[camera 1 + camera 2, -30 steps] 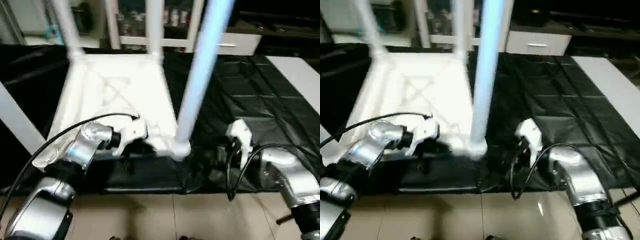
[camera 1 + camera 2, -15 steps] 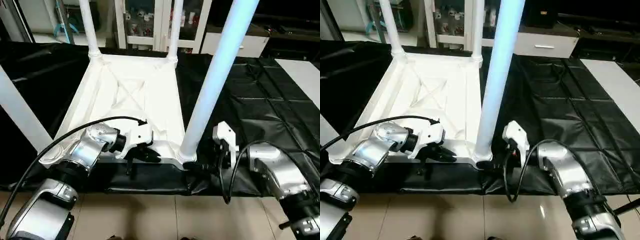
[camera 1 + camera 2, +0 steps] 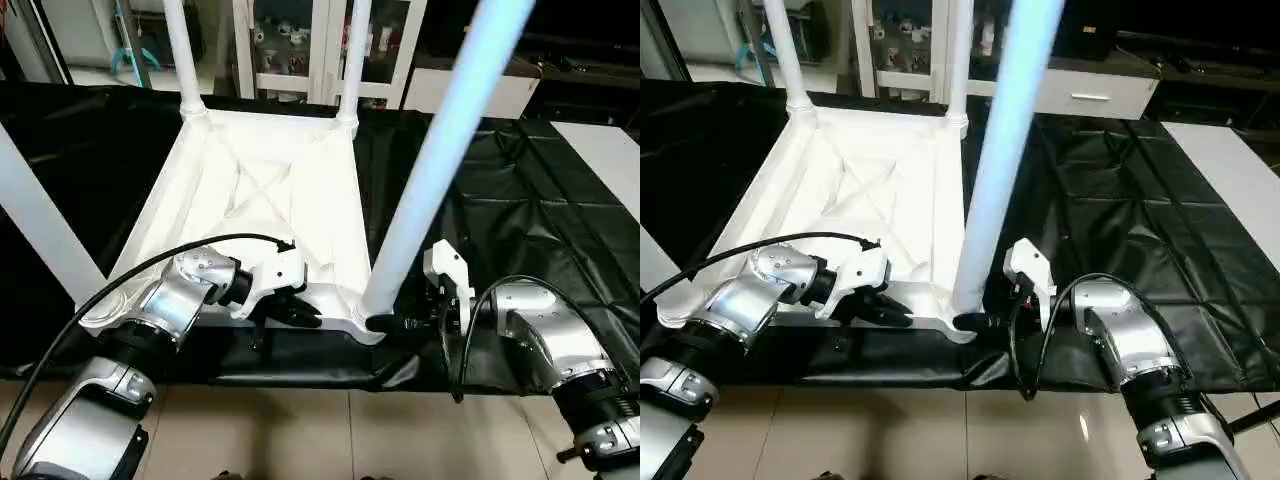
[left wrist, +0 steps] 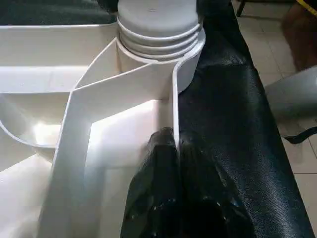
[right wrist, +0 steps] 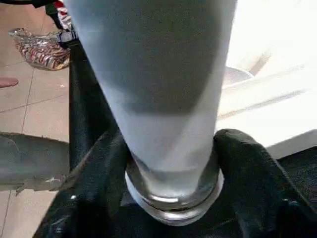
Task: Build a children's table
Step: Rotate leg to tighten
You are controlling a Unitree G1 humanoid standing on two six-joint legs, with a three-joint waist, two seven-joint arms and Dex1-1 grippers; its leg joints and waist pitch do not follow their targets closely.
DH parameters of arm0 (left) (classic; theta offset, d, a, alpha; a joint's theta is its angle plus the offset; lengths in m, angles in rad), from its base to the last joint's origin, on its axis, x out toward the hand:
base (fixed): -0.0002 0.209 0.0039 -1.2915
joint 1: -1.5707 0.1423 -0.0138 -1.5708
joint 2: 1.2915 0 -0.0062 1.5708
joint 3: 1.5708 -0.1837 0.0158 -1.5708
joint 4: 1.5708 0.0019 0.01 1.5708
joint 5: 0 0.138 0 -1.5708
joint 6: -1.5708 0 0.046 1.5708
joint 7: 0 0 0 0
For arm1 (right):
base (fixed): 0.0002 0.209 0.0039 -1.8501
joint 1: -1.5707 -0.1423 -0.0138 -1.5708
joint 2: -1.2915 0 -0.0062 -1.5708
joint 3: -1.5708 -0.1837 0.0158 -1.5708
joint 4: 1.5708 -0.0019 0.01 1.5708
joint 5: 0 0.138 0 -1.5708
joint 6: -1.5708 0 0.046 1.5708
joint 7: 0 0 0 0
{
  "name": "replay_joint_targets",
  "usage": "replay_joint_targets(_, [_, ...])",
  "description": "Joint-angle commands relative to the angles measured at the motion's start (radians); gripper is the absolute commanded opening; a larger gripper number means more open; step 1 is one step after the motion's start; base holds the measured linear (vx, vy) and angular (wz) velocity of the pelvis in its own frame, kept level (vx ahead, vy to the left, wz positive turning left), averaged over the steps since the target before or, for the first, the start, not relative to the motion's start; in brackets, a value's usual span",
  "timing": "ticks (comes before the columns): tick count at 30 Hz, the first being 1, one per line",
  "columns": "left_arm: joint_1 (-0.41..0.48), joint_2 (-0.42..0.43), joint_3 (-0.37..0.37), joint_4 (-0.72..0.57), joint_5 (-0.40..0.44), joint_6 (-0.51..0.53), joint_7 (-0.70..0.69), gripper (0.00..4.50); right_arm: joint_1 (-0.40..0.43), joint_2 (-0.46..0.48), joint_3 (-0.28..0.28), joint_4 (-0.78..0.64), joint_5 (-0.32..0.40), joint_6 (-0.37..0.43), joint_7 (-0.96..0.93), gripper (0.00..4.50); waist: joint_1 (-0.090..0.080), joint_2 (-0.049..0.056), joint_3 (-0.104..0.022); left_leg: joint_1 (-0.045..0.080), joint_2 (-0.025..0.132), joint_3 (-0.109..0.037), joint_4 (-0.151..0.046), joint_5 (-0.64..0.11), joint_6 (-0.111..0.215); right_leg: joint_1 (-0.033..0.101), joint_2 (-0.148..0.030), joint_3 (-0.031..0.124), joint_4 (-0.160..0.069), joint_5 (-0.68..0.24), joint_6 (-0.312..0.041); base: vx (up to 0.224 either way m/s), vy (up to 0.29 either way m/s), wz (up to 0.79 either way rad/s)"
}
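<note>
- The white plastic rectangular tabletop (image 3: pixel 262 205) lies upside down on a black sheet (image 3: pixel 520 190) over a raised table, its ribbed X-braced underside facing up.
- 2 white tapered tube legs (image 3: pixel 181 50) stand upright in the far corner sockets; a 3rd leg (image 3: pixel 35 225) crosses the near left edge of the head views.
- The 4th leg — a long white tapered tube (image 3: pixel 435 150) — rises from the near right corner socket (image 4: pixel 158 29), leaning slightly to the right.
- The left gripper (image 4: pixel 173 148) has its jaws clenched on the thin rim wall of the tabletop, just beside that socket.
- The right gripper (image 5: pixel 171 163) sits at the base of the 4th leg; its black fingers (image 5: pixel 247 168) flank the tube on both sides, touching or nearly so — whether they actually grasp it I cannot tell.
- A white cabinet with glass doors (image 3: pixel 300 40) stands beyond the sheet.
</note>
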Motion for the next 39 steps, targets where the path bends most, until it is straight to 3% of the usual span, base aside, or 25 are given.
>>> replay_joint_targets(1, [0.016, -0.012, -0.062, 0.014, 0.035, 0.012, -0.027, 0.0, -0.001, 0.002, 0.026, 0.006, -0.003, -0.005, 0.039, 2.49, -0.001, 0.0, -0.065, 0.011, 0.022, -0.002, -0.075, -0.213, 0.046, 0.058, -0.021, 0.025, -0.041, -0.22, -0.238, 0.0, 0.0, 0.0])
replay_joint_targets(18, [0.021, -0.011, -0.062, 0.012, 0.041, 0.021, -0.02, 0.0, 0.019, 0.02, 0.038, 0.011, -0.013, -0.013, 0.066, 2.12, -0.002, -0.001, -0.068, 0.011, 0.022, -0.004, -0.076, -0.232, 0.035, 0.059, -0.02, 0.025, -0.041, -0.214, -0.235, 0.0, 0.0, 0.0])
replay_joint_targets(22, [0.014, -0.021, -0.051, 0.033, 0.05, 0.025, 0.026, 0.0, 0.018, 0.043, 0.0, 0.039, -0.013, -0.011, -0.006, 2.11, -0.002, -0.001, -0.068, 0.011, 0.022, -0.004, -0.075, -0.229, 0.037, 0.059, -0.02, 0.025, -0.04, -0.202, -0.241, 0.0, 0.0, 0.0])
replay_joint_targets(24, [0.001, -0.04, -0.032, 0.06, 0.055, 0.031, 0.09, 0.0, 0.007, 0.064, -0.019, 0.083, -0.041, -0.02, -0.108, 2.11, -0.004, -0.001, -0.066, 0.01, 0.021, -0.004, -0.077, -0.24, 0.034, 0.059, -0.02, 0.024, -0.043, -0.22, -0.239, 0.0, 0.0, 0.0])
replay_joint_targets(25, [-0.008, -0.053, -0.019, 0.079, 0.058, 0.035, 0.135, 0.0, -0.001, 0.079, -0.031, 0.113, -0.062, -0.026, -0.181, 2.11, -0.01, -0.002, -0.06, 0.013, 0.02, -0.006, -0.082, -0.307, 0.014, 0.052, -0.021, 0.024, -0.057, -0.324, -0.21, 0.0, 0.0, 0.0])
replay_joint_targets(26, [-0.033, -0.083, 0.001, 0.118, 0.067, 0.051, 0.227, 0.0, -0.011, 0.109, -0.047, 0.153, -0.086, -0.015, -0.291, 2.11, -0.017, -0.005, -0.053, 0.019, 0.018, -0.01, -0.084, -0.375, -0.006, 0.046, -0.023, 0.02, -0.072, -0.447, -0.173, 0.0, 0.0, 0.0])
replay_joint_targets(27, [-0.033, -0.083, 0.001, 0.118, 0.067, 0.051, 0.227, 0.0, -0.011, 0.109, -0.047, 0.153, -0.086, -0.015, -0.291, 2.1, -0.022, -0.003, -0.048, 0.022, 0.015, -0.012, -0.085, -0.413, -0.016, 0.042, -0.02, 0.016, -0.077, -0.511, -0.151, 0.0, 0.0, 0.0])
replay_joint_targets(28, [-0.066, -0.122, 0.022, 0.164, 0.074, 0.075, 0.326, 0.0, -0.025, 0.152, -0.068, 0.195, -0.099, 0.008, -0.412, 2.09, -0.03, -0.005, -0.046, 0.034, 0.012, -0.021, -0.082, -0.476, -0.033, 0.035, -0.022, 0.006, -0.095, -0.635, -0.101, -0.056, 0.002, -0.01])
replay_joint_targets(29, [-0.1, -0.166, 0.042, 0.205, 0.075, 0.105, 0.42, 0.0, -0.042, 0.199, -0.085, 0.23, -0.116, 0.018, -0.537, 2.09, -0.046, 0.001, -0.044, 0.038, 0.008, -0.027, -0.077, -0.514, -0.042, 0.027, -0.022, -0.005, -0.107, -0.71, -0.066, -0.056, 0.002, -0.01])
replay_joint_targets(30, [-0.113, -0.184, 0.05, 0.218, 0.074, 0.117, 0.454, 0.0, -0.049, 0.217, -0.09, 0.241, -0.125, 0.015, -0.586, 2.08, -0.051, -0.001, -0.046, 0.041, 0.008, -0.035, -0.075, -0.522, -0.048, 0.031, -0.022, -0.017, -0.115, -0.734, -0.047, -0.087, 0.01, -0.06])
replay_joint_targets(31, [-0.127, -0.203, 0.06, 0.232, 0.071, 0.131, 0.491, 0.0, -0.057, 0.235, -0.092, 0.251, -0.135, 0.015, -0.63, 2.07, -0.062, 0.004, -0.047, 0.034, 0.008, -0.045, -0.079, -0.535, -0.05, 0.046, -0.023, -0.037, -0.127, -0.76, -0.016, -0.09, 0.032, -0.16])
replay_joint_targets(32, [-0.127, -0.203, 0.06, 0.232, 0.071, 0.131, 0.491, 0.0, -0.057, 0.235, -0.092, 0.251, -0.135, 0.015, -0.63, 2.06, -0.081, 0.01, -0.046, 0.017, 0.015, -0.057, -0.09, -0.558, -0.042, 0.074, -0.026, -0.06, -0.136, -0.731, -0.006, -0.116, 0.065, -0.24])
replay_joint_targets(33, [-0.149, -0.232, 0.074, 0.254, 0.065, 0.154, 0.544, 0.0, -0.07, 0.263, -0.095, 0.269, -0.148, 0.012, -0.687, 2.06, -0.085, 0.023, -0.042, 0.026, 0.023, -0.064, -0.098, -0.6, -0.042, 0.077, -0.024, -0.071, -0.139, -0.696, -0.017, -0.068, 0.057, -0.18])
replay_joint_targets(34, [-0.194, -0.285, 0.093, 0.303, 0.067, 0.174, 0.656, 0.0, -0.102, 0.319, -0.106, 0.316, -0.163, -0.001, -0.801, 2.05, -0.098, 0.04, -0.034, 0.023, 0.039, -0.075, -0.123, -0.702, -0.045, 0.091, -0.016, -0.083, -0.124, -0.581, -0.044, -0.066, 0.052, -0.09])
replay_joint_targets(35, [-0.21, -0.302, 0.097, 0.322, 0.071, 0.177, 0.693, 0.0, -0.114, 0.34, -0.111, 0.335, -0.167, -0.007, -0.839, 2.04, -0.097, 0.047, -0.029, 0.006, 0.063, -0.08, -0.162, -0.794, -0.047, 0.12, -0.006, -0.078, -0.058, -0.429, -0.076, -0.104, 0.013, 0.03])
replay_joint_targets(36, [-0.218, -0.31, 0.1, 0.331, 0.074, 0.171, 0.721, 0.0, -0.121, 0.353, -0.119, 0.345, -0.161, -0.01, -0.863, 2.03, -0.083, 0.048, -0.024, -0.012, 0.08, -0.072, -0.198, -0.831, -0.043, 0.14, 0.002, -0.074, 0.004, -0.356, -0.088, -0.104, 0.013, 0.03])
replay_joint_targets(37, [-0.247, -0.337, 0.11, 0.363, 0.085, 0.15, 0.81, 0.0, -0.144, 0.398, -0.148, 0.381, -0.144, -0.021, -0.943, 2.03, -0.037, 0.039, -0.013, -0.034, 0.09, -0.032, -0.234, -0.856, -0.021, 0.142, 0.011, -0.043, 0.103, -0.234, -0.083, -0.077, -0.057, 0.18])
replay_joint_targets(38, [-0.264, -0.355, 0.117, 0.385, 0.09, 0.134, 0.852, 0.0, -0.159, 0.424, -0.16, 0.405, -0.144, -0.038, -0.996, 2.02, -0.032, -0.014, -0.032, 0.068, 0.029, -0.011, -0.122, -0.703, -0.023, 0.04, -0.018, 0.017, -0.013, -0.567, -0.035, 0.024, -0.115, 0.15])
replay_joint_targets(39, [-0.264, -0.355, 0.117, 0.385, 0.09, 0.134, 0.852, 0.0, -0.159, 0.424, -0.16, 0.405, -0.144, -0.038, -0.996, 2.02, -0.043, -0.032, -0.034, 0.114, -0.019, -0.016, -0.014, -0.569, -0.029, -0.028, -0.055, -0.009, -0.116, -0.862, -0.011, 0.024, -0.115, 0.15])
